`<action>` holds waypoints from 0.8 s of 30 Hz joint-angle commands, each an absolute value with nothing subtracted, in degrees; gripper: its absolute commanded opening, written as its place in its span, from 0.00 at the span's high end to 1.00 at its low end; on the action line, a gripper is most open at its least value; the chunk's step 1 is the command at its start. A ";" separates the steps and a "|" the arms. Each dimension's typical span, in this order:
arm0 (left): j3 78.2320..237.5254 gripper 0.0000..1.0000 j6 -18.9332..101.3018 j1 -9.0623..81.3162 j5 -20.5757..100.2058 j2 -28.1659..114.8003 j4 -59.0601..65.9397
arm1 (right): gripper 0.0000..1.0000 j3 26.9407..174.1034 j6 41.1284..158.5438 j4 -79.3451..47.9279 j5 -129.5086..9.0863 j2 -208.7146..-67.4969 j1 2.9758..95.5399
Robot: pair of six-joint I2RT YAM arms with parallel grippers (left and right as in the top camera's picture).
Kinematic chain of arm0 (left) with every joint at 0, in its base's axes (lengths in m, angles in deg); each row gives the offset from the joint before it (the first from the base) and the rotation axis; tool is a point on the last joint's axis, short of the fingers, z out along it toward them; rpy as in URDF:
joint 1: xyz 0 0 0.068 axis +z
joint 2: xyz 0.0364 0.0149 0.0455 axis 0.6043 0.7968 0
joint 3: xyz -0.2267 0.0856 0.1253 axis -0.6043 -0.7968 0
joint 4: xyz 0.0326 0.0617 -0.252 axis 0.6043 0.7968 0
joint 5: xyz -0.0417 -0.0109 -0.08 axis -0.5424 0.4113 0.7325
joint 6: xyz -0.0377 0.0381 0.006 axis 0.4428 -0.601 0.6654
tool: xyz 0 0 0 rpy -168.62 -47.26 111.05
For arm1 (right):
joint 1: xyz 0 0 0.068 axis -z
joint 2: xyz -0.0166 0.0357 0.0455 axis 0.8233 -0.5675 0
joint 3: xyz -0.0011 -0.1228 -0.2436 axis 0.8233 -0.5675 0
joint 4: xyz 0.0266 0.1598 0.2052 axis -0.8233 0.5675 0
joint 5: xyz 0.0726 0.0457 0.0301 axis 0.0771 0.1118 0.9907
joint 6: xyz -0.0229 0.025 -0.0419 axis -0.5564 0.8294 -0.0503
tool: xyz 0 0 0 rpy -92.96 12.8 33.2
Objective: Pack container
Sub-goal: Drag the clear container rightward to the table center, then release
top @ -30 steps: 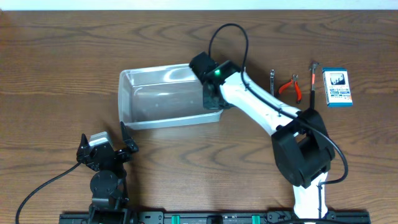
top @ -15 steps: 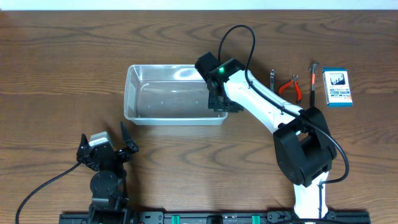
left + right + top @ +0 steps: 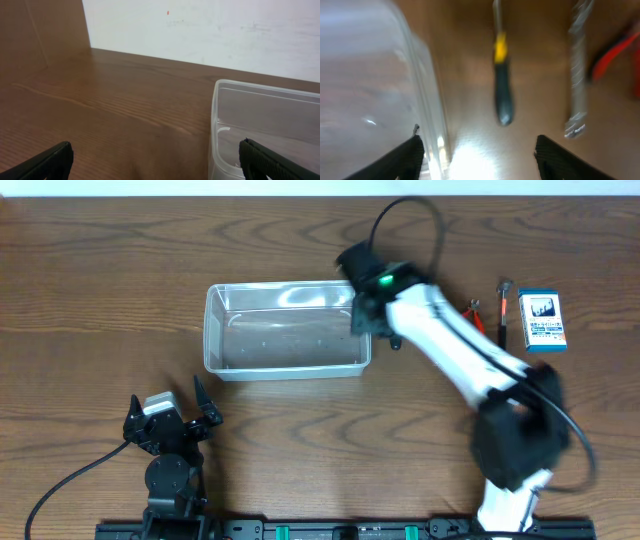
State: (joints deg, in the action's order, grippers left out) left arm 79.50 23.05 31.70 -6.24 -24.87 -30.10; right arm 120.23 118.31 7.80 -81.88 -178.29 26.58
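The container, a clear rectangular bin with nothing in it, lies square on the table left of centre. My right gripper hovers at its right end, blurred by motion. In the right wrist view this gripper stands open with nothing between its fingers, and the container's wall runs just beside the left finger. My left gripper rests open near the front left. In the left wrist view it holds nothing, and the container's corner shows ahead to the right.
Right of the container lie a black-handled screwdriver with a yellow band, a metal tool and red pliers. A dark-handled tool and a small blue-and-white box sit further right.
The right gripper turned the container straight and drew it slightly right, then opened and let go of its right wall. The arm has swung to the right. The left arm has not moved.
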 commanded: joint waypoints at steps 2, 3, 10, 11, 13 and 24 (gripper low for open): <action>78.23 0.02 22.97 31.53 -7.35 -25.08 -28.42 | 0.17 120.73 102.39 5.48 -81.01 -166.09 33.20; 78.23 0.02 22.97 31.53 -7.35 -25.08 -28.42 | 0.16 120.73 100.25 5.46 -79.57 -164.63 34.60; 78.23 0.02 22.97 31.53 -7.37 -25.08 -28.42 | 0.11 120.71 96.78 8.98 -81.73 -159.54 45.01; 78.23 0.02 22.97 31.53 -7.35 -25.08 -28.42 | 0.11 120.55 96.78 9.24 -81.73 -159.71 46.78; 78.23 0.02 22.97 31.53 -7.35 -25.08 -28.42 | 0.10 119.88 96.78 9.57 -81.73 -160.35 50.78; 78.23 0.02 22.97 31.53 -7.37 -25.08 -28.42 | 0.01 113.49 86.87 -1.45 -75.43 -170.77 69.22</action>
